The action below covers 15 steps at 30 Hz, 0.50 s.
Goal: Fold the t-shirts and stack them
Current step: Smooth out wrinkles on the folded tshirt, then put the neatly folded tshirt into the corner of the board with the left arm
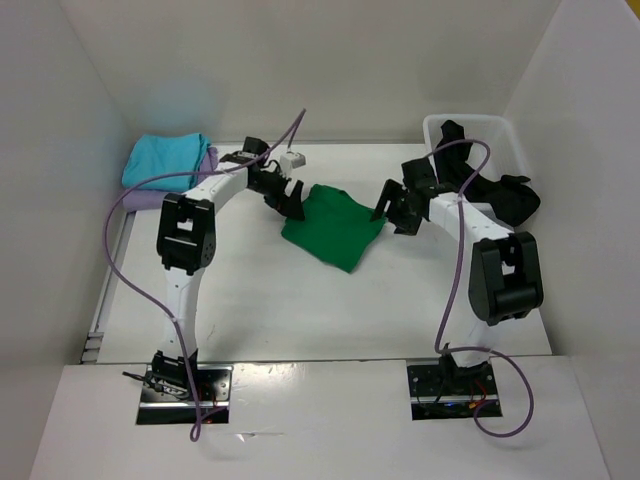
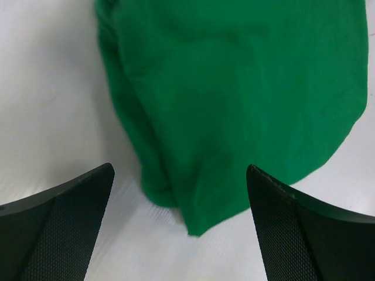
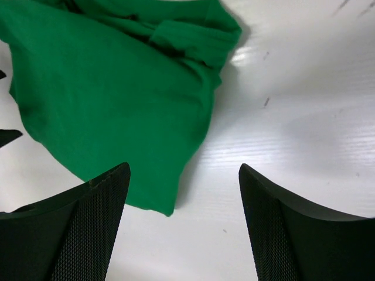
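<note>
Top external: green t-shirt (image 1: 333,228) is lying on the desk (image 1: 300,300). Left end effector (image 1: 293,203) and right end effector (image 1: 386,213) are both hanging open beside it.

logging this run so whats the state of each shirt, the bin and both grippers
green t-shirt: not folded yet, rumpled on the table, not held
lavender t-shirt: bottom of the far-left stack, only edges show
turquoise t-shirt: folded, on top of it
white bin: upright, far right
black t-shirt: unfolded, spilling over the bin's rim
left gripper: open, empty
right gripper: open, empty
</note>
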Motion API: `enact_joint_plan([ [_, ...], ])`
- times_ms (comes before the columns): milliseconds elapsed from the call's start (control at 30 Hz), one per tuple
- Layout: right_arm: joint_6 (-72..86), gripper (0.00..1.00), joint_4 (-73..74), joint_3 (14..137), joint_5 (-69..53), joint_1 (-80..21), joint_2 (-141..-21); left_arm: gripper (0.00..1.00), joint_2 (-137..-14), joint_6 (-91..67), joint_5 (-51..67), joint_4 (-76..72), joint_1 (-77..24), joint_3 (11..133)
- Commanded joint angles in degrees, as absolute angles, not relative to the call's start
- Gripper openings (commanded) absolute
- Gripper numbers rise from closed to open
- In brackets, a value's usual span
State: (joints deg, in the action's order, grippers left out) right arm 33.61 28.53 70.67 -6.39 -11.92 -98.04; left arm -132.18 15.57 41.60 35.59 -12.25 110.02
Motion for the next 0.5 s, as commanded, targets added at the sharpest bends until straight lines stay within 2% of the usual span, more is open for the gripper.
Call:
enact_joint_plan([
  [0,34.10,0.80,26.98,68.55,-4.66,-12.48,-94.58,1.00,-133.58,18.38,42.18,34.89,-14.06,112.39],
  [200,34.63,0.80,27.51,66.45,-4.13,-12.48,-92.03,1.00,-138.07,15.47,39.38,33.75,-16.25,113.03],
  [333,34.63,0.80,28.65,66.45,-3.60,-12.48,-90.88,1.00,-144.29,14.33,38.32,38.31,-17.58,118.55],
  [467,34.11,0.80,29.79,67.06,-2.91,-12.48,-89.74,1.00,-147.74,13.80,43.59,42.98,-19.68,120.67],
])
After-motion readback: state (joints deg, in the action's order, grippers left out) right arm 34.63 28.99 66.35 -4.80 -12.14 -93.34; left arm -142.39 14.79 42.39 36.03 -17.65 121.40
